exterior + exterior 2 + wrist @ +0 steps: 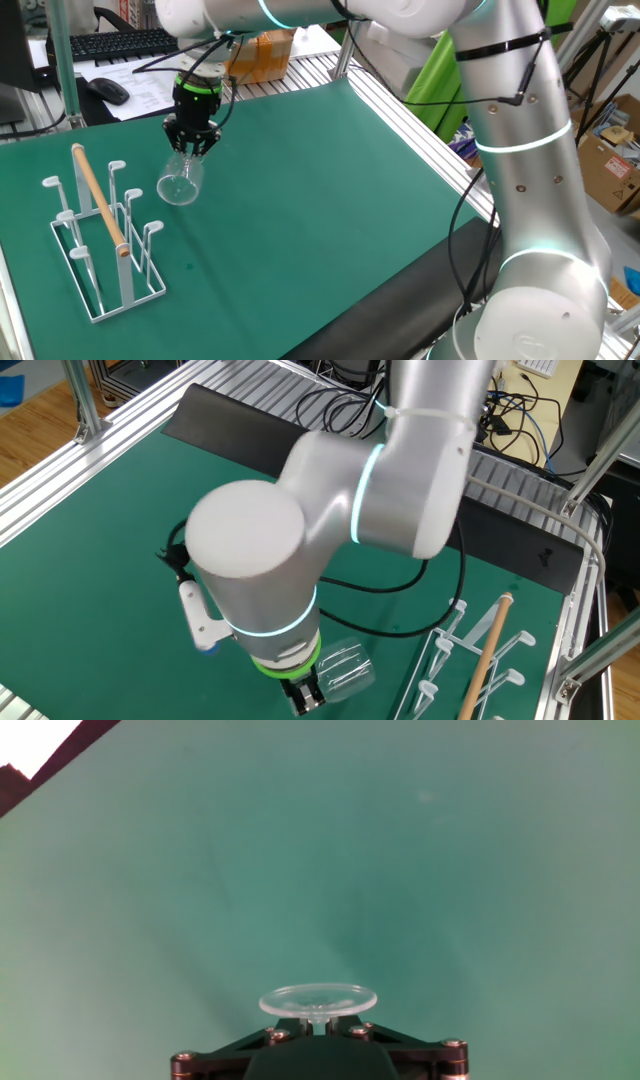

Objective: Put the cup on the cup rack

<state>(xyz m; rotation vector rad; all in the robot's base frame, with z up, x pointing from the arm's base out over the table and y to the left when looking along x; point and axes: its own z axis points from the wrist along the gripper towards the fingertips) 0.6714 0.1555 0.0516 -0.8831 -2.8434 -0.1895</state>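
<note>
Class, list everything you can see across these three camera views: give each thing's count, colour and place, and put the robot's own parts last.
cup: one, clear glass, tilted, held by its stem beside the rack
cup rack: one, white wire with a wooden rod on top, on the mat
mat: one, green, covering the table
keyboard: one, black, behind the table
mouse: one, black, near the keyboard
cardboard boxes: two, brown, one behind the table and one at the right edge
arm: one, silver-white
gripper: one, black, shut on the cup's stem

In the other fixed view the arm's bulk hides most of the claw, and the bottom edge cuts off the cup rack. In the hand view the cup's bowl is probably hidden behind its foot.
</note>
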